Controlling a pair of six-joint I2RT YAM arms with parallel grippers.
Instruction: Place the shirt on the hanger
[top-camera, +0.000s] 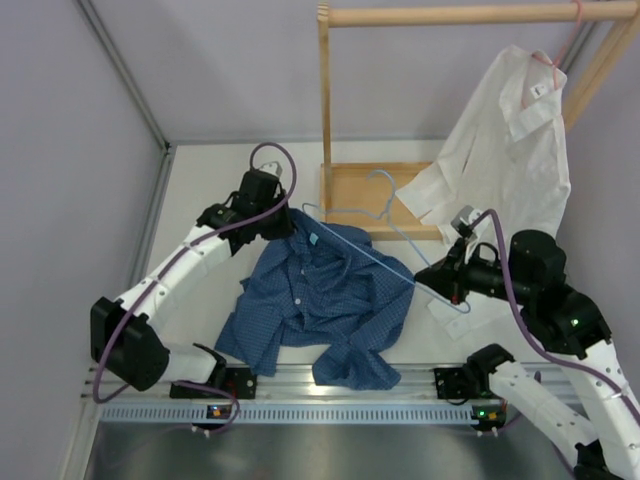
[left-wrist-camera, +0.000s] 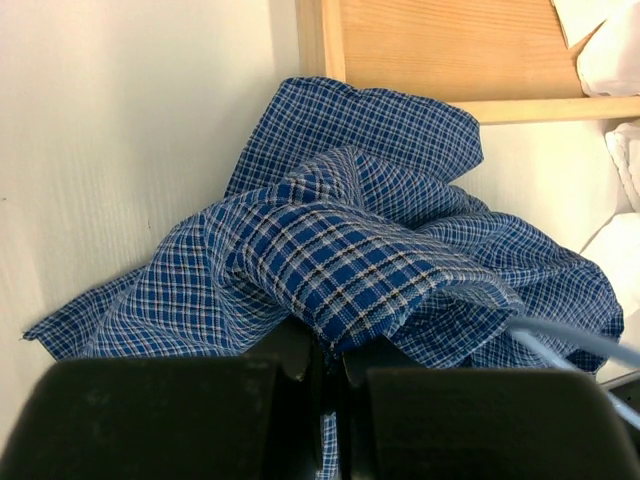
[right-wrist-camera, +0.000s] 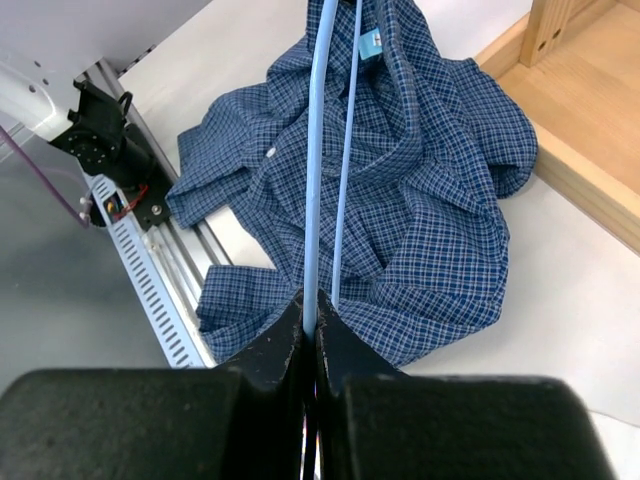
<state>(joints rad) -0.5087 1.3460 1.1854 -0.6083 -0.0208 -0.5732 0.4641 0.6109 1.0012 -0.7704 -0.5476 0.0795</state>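
The dark blue checked shirt (top-camera: 325, 300) lies crumpled on the white table between the arms. My left gripper (top-camera: 285, 222) is shut on a fold of the shirt (left-wrist-camera: 340, 260) at its far left edge, near the collar. The light blue wire hanger (top-camera: 372, 255) stretches over the shirt, its hook toward the wooden base. My right gripper (top-camera: 443, 272) is shut on the hanger's wire (right-wrist-camera: 318, 170) at its right end, holding it above the shirt (right-wrist-camera: 420, 200). In the left wrist view the hanger (left-wrist-camera: 575, 340) shows at the right edge.
A wooden rack with a base tray (top-camera: 365, 195) stands behind the shirt. A white collared shirt (top-camera: 505, 150) hangs from it on a pink hanger (top-camera: 560, 50). A metal rail (top-camera: 330, 385) runs along the near table edge.
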